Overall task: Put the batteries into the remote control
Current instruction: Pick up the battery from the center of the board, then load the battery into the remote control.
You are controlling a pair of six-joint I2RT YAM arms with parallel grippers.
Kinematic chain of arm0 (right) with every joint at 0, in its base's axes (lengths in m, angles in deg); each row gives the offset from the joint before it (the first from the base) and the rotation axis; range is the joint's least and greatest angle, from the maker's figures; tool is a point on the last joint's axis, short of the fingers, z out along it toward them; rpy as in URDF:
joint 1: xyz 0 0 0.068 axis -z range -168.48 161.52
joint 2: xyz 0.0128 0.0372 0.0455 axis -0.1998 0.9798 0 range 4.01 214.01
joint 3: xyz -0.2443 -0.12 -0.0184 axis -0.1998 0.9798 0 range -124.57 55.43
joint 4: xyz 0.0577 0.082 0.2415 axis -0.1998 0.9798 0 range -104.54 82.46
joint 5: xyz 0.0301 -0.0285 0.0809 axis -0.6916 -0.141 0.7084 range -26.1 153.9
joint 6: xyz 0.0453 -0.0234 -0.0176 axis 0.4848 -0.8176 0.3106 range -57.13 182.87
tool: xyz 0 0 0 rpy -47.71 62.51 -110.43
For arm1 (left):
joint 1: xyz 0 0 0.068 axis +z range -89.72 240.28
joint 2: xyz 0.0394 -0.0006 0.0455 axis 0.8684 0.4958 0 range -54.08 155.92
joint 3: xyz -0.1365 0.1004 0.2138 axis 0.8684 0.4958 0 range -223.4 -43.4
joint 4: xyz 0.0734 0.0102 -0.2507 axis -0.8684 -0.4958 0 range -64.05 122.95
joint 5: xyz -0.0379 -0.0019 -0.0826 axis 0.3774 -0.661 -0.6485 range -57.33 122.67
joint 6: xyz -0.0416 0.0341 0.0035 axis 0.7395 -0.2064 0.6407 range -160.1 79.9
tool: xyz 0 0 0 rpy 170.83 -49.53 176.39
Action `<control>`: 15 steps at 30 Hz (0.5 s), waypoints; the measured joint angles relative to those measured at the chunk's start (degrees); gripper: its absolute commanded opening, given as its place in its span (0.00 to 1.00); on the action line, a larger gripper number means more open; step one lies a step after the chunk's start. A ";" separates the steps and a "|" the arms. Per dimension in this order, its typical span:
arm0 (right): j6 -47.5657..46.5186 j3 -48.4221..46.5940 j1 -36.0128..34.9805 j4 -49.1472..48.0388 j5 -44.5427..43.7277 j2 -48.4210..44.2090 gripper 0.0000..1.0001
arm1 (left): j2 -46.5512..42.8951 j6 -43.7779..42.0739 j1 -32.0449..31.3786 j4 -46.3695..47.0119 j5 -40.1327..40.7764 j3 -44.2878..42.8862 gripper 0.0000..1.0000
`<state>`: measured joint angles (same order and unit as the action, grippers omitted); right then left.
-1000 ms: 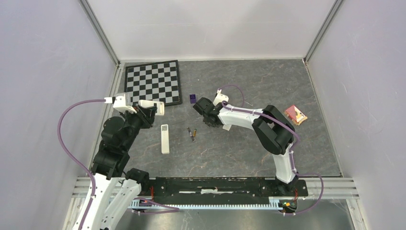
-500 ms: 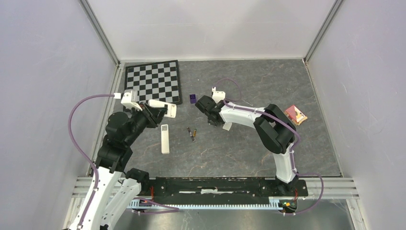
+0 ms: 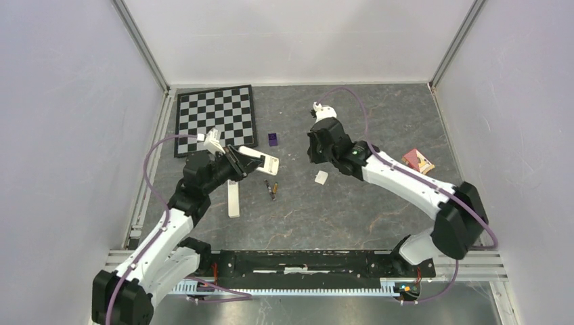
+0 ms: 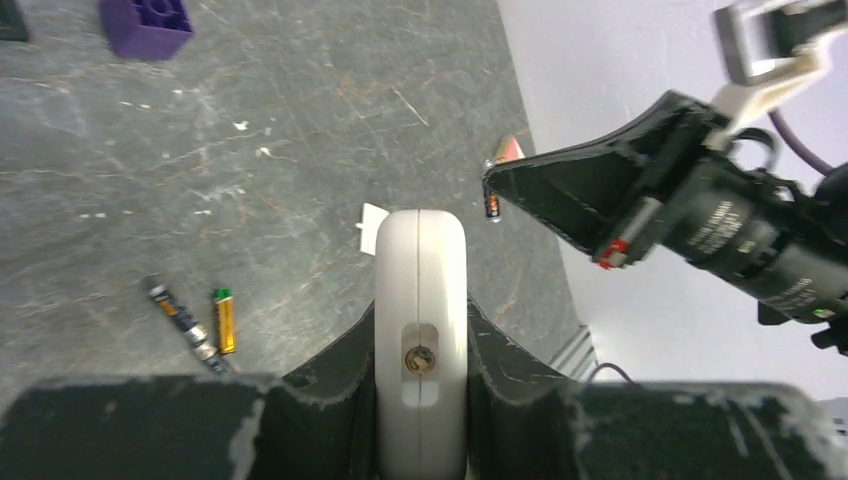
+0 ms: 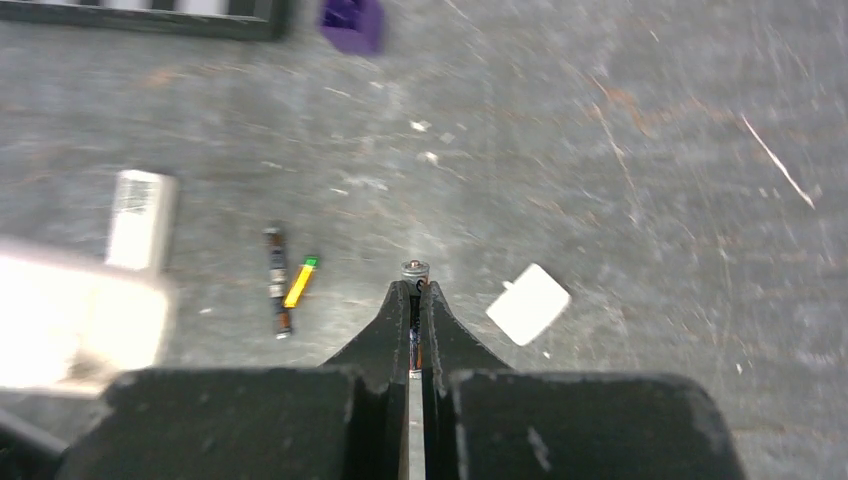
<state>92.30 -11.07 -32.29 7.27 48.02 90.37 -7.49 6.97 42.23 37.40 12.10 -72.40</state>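
Note:
The long white bar remote (image 3: 233,202) lies on the table, its far end behind my left arm; the right wrist view shows that end (image 5: 140,205). Three batteries (image 3: 271,187), two dark (image 5: 277,280) and one gold (image 5: 299,282), lie close together to its right. My left gripper (image 3: 242,161) is shut on a second white casing (image 4: 420,270), held above the table; a metal contact shows in its end face. My right gripper (image 3: 314,156) is shut on another small battery (image 5: 415,270), whose cap pokes out past the fingertips, above the table.
A small white cover plate (image 3: 321,177) lies right of the batteries. A purple cube (image 3: 273,139) sits behind them. A chessboard (image 3: 216,118) lies at the back left. A red and yellow snack packet lies at the far right.
My left gripper has swung right toward the centre with the white casing. My right gripper has risen off the table and moved back and right, still holding its battery.

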 measured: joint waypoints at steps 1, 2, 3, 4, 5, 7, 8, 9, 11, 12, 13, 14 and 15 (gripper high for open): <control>-1.07 -0.02 0.02 -1.18 1.75 -1.57 0.00 | 1.05 1.01 -0.66 2.21 -0.24 0.63 0.02; -1.90 -0.02 -0.02 -2.19 3.34 -2.91 0.00 | 1.92 1.60 -1.18 3.74 -0.44 0.79 0.02; -2.51 0.00 -0.02 -3.06 5.05 -4.09 0.00 | 3.15 2.27 -2.03 5.84 -0.48 0.79 0.02; -2.89 0.00 -0.04 -3.96 6.91 -5.29 0.00 | 4.24 2.84 -2.86 7.80 -0.50 0.79 0.02; -3.04 0.00 -0.04 -4.68 8.26 -6.14 0.00 | 5.03 3.10 -3.69 9.18 -0.44 0.79 0.02; -2.75 0.09 -0.07 -6.45 11.13 -7.85 0.00 | 6.99 3.69 -5.86 12.00 -0.33 0.66 0.02; -2.27 0.33 -0.07 -7.50 12.35 -8.61 0.00 | 7.96 3.93 -6.91 13.31 -0.11 0.61 0.02; -1.66 0.63 -0.07 -8.35 13.35 -9.38 0.00 | 8.90 4.28 -7.87 14.69 0.15 0.59 0.02; 0.31 1.86 -0.07 -10.32 14.95 -10.88 0.00 | 10.43 5.42 -9.29 17.68 0.79 0.59 0.02; 1.25 2.49 -0.07 -11.04 15.37 -11.63 0.00 | 11.10 6.16 -9.73 19.41 1.05 0.59 0.02; 2.78 3.43 -0.07 -11.89 15.72 -12.59 0.00 | 11.76 7.10 -9.99 21.49 1.29 0.59 0.02; 4.02 4.11 -0.07 -12.31 15.82 -13.35 0.00 | 12.33 8.20 -10.12 23.67 1.75 0.61 0.02; 4.81 4.59 -0.07 -12.57 15.74 -13.90 0.00 | 12.72 9.27 -10.23 25.97 2.34 0.83 0.02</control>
<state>97.11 -6.48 -32.35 -5.30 63.75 76.47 5.23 16.23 32.00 63.36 14.43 -71.57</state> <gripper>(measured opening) 0.019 0.282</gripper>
